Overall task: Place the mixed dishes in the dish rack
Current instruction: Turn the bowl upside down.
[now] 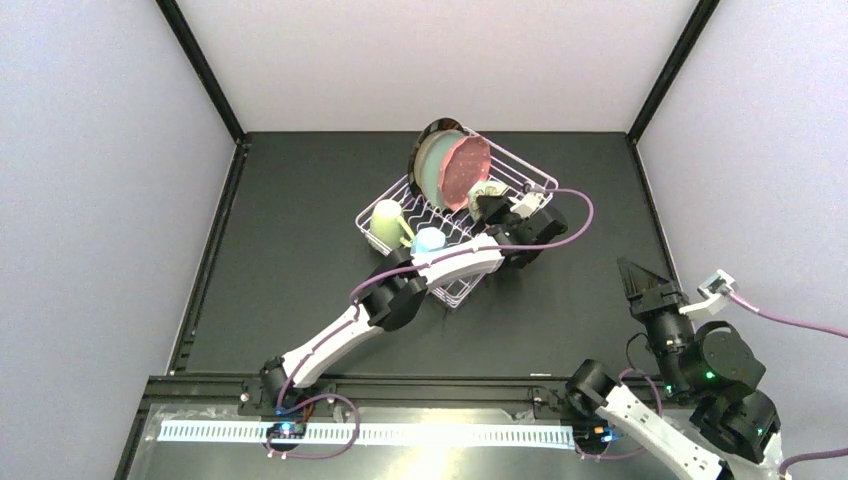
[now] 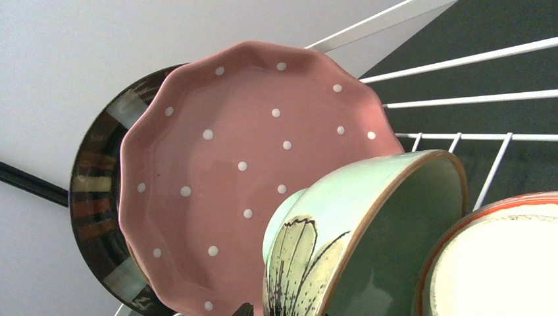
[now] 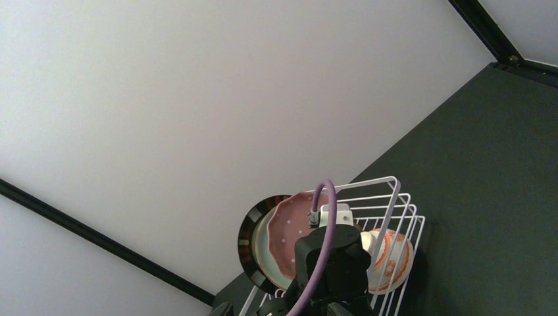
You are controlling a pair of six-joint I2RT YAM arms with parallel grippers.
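So you've got one rack [image 1: 528, 172] and three plates: a striped plate [image 1: 437, 128], a teal plate [image 1: 428, 172], a pink dotted plate [image 1: 466, 166]. Two bowls: mint bowl [image 2: 368, 237], red-orange bowl [image 2: 500, 263]. Two mugs: cream mug [image 1: 388, 222], blue mug [image 1: 428, 240]. Two arms too: left arm [image 1: 340, 335], right arm [image 1: 640, 412].

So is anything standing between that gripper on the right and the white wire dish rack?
Yes. The left arm lies across the near right side of the white wire dish rack, its wrist reaching in beside the mint flower-painted bowl. It sits between the rack and the right gripper; nothing else visible does.
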